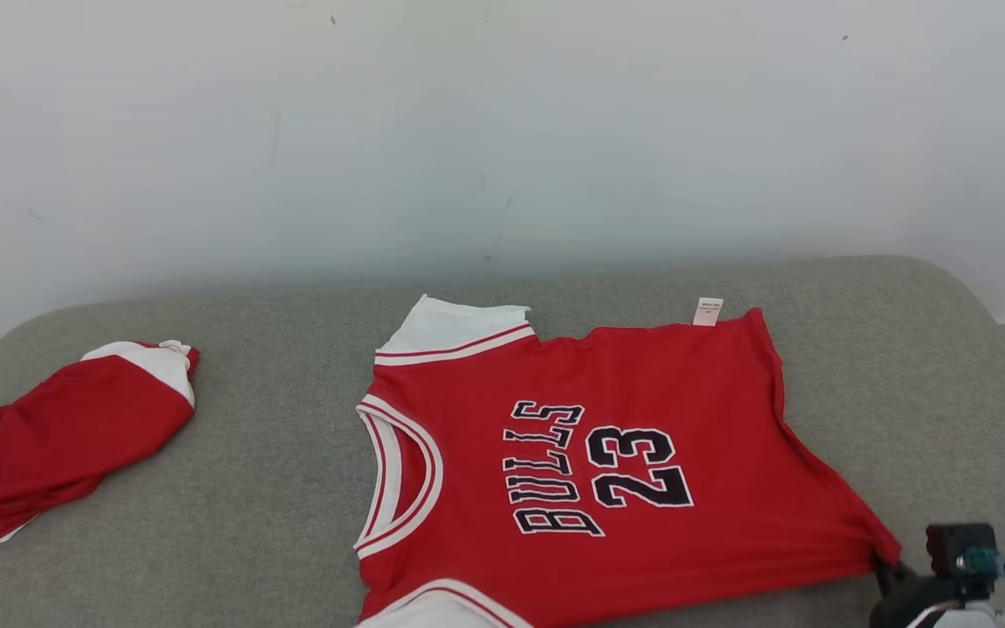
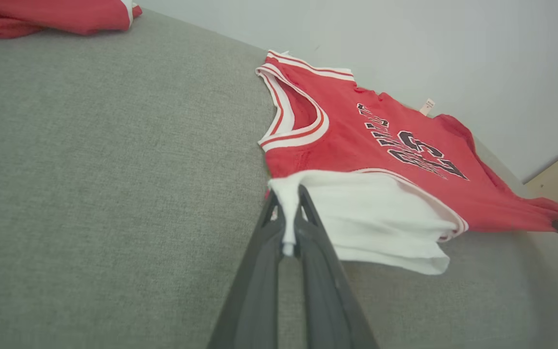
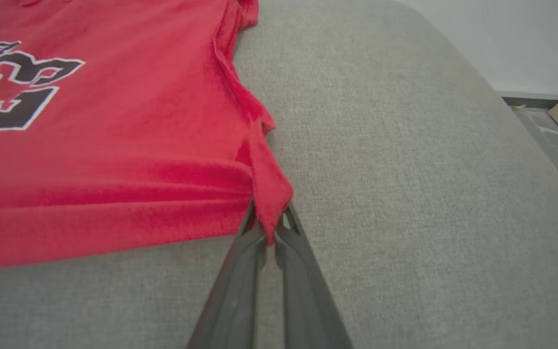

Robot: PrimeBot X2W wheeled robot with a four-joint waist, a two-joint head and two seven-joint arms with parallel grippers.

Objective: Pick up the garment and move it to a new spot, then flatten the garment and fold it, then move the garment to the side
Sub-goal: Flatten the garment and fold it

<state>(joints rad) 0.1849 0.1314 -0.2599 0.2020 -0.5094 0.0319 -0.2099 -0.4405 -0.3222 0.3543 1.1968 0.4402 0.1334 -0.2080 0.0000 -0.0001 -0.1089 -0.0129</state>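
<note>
The garment (image 1: 625, 453), a red jersey printed BULLS 23 with white trim, lies spread on the grey padded table (image 1: 249, 488), neck to the left. In the left wrist view my left gripper (image 2: 286, 203) is shut on the corner of the garment's (image 2: 380, 145) white shoulder strap (image 2: 371, 213). In the right wrist view my right gripper (image 3: 269, 223) is shut on the red hem corner of the garment (image 3: 114, 145), which is pulled taut toward it. The right gripper (image 1: 882, 563) also sits at the jersey's lower right corner in the head view.
A second red and white garment (image 1: 58, 436) lies bunched at the table's far left edge. A pale wall rises behind the table. The table's rounded right edge drops to the floor (image 3: 550, 140). Bare grey surface runs between the two garments.
</note>
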